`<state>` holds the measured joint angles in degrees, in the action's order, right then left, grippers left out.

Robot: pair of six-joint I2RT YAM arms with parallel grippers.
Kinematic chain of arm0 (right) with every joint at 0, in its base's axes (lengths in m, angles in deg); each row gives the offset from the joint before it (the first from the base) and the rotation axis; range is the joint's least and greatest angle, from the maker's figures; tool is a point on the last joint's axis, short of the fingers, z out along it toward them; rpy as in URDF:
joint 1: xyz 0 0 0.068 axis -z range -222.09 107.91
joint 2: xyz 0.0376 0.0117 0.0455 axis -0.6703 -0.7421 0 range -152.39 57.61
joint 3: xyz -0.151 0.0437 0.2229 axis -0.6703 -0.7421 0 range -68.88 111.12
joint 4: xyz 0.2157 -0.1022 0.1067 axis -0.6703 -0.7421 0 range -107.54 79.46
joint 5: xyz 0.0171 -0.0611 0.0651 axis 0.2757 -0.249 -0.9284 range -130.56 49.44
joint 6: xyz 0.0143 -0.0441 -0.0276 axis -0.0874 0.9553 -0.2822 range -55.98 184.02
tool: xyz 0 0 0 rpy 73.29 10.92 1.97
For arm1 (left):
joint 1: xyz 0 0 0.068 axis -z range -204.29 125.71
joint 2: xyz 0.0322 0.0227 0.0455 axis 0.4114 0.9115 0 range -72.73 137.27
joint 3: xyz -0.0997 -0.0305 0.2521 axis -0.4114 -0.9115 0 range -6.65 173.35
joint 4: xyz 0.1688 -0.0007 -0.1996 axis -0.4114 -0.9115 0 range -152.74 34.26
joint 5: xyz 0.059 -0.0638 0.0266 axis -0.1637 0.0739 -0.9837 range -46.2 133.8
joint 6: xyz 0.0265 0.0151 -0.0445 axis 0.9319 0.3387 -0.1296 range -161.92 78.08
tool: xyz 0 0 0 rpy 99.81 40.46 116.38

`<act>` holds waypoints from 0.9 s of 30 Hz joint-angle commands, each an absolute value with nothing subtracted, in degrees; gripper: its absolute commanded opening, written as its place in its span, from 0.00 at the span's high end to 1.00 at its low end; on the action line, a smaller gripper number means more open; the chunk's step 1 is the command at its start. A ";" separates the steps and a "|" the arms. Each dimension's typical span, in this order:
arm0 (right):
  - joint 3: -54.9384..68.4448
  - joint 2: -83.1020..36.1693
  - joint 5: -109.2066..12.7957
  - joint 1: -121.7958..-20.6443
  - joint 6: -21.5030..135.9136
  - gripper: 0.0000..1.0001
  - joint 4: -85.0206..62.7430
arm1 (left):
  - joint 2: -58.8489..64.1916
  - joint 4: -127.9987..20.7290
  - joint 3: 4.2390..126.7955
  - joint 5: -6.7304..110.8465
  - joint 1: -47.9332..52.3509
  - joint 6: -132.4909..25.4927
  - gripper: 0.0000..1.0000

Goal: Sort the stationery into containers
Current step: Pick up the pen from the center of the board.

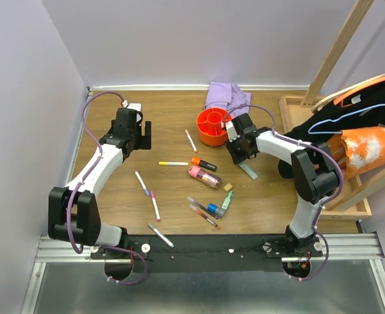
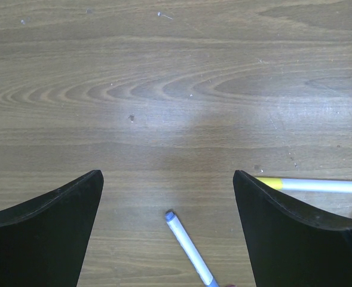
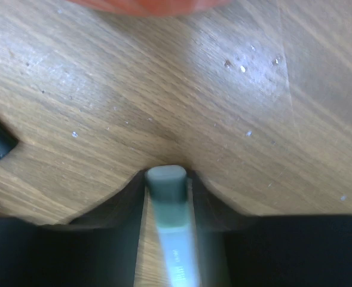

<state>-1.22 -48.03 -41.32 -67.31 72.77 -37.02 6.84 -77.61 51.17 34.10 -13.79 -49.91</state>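
Right jaws pinch a grey-green highlighter (image 3: 167, 197) between them — cap protruding.

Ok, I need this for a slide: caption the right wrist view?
Right end effector closed on a grey-capped marker, orange cup at the top edge.

Left gripper (image 2: 167, 174) gapes over the table (image 2: 164, 89), blue-capped pen (image 2: 189, 250) below its jaws, yellow-capped pen (image 2: 319, 185) beside

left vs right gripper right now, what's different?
Left gripper stands wide open, gripping nothing; right gripper is closed on a grey-capped marker. Left gripper hangs over bare wood near a blue-capped pen; right gripper sits by the orange cup. Both face down at the table.
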 commanded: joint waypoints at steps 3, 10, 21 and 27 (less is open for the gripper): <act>0.64 -48.48 -44.08 -67.58 74.30 0.87 -40.06 | 7.60 -75.87 51.18 33.95 -13.66 -49.65 0.01; 5.73 -41.01 -47.59 -67.49 76.15 0.99 -50.43 | 6.63 -74.81 50.21 34.04 -13.66 -49.48 0.01; 15.33 -33.18 -65.78 -67.49 78.70 0.99 -38.91 | 5.93 -74.02 50.12 34.74 -13.66 -49.65 0.01; -0.93 -28.59 -59.58 -67.58 72.20 0.99 2.66 | 5.58 -74.20 50.74 35.10 -13.66 -49.74 0.01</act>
<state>7.76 -29.71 -61.97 -67.33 76.40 -29.50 7.14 -75.09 50.95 34.21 -13.79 -49.91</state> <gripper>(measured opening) 0.195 0.987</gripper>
